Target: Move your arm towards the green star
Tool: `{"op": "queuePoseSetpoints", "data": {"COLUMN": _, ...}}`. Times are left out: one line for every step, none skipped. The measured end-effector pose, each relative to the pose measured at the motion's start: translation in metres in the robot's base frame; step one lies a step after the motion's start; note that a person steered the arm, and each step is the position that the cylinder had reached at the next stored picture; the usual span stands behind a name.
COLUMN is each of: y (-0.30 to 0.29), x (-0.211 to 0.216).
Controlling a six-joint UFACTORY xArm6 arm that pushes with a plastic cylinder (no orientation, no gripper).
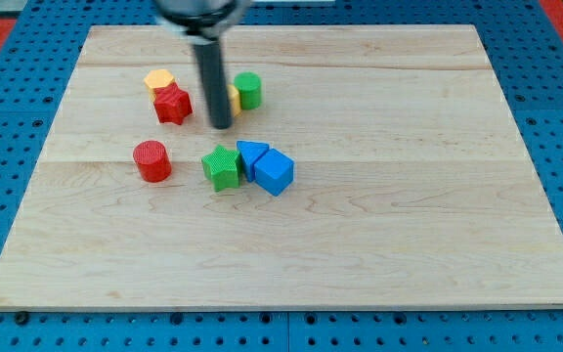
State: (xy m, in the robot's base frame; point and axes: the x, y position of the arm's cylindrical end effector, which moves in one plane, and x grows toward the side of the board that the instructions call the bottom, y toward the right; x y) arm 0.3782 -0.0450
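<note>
The green star [222,167] lies on the wooden board [389,196], left of centre, touching a blue block [251,155] on its right. My tip [221,125] is the lower end of the dark rod coming down from the view's top. It stands just above the green star in the view, a short gap apart. The rod partly hides a yellow block [234,99].
A blue cube [274,172] sits right of the blue block. A red cylinder [151,160] lies left of the star. A red star [172,104], a yellow hexagon [159,80] and a green cylinder [249,90] lie near the rod.
</note>
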Motion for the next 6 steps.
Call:
{"op": "queuePoseSetpoints", "data": {"y": 0.064, "x": 0.000}}
{"op": "queuePoseSetpoints", "data": {"y": 0.115, "x": 0.017}}
{"op": "queuePoseSetpoints", "data": {"y": 0.142, "x": 0.069}}
{"op": "queuePoseSetpoints", "data": {"y": 0.134, "x": 0.131}}
{"op": "queuePoseSetpoints", "data": {"y": 0.073, "x": 0.165}}
{"op": "queuePoseSetpoints", "data": {"y": -0.012, "x": 0.160}}
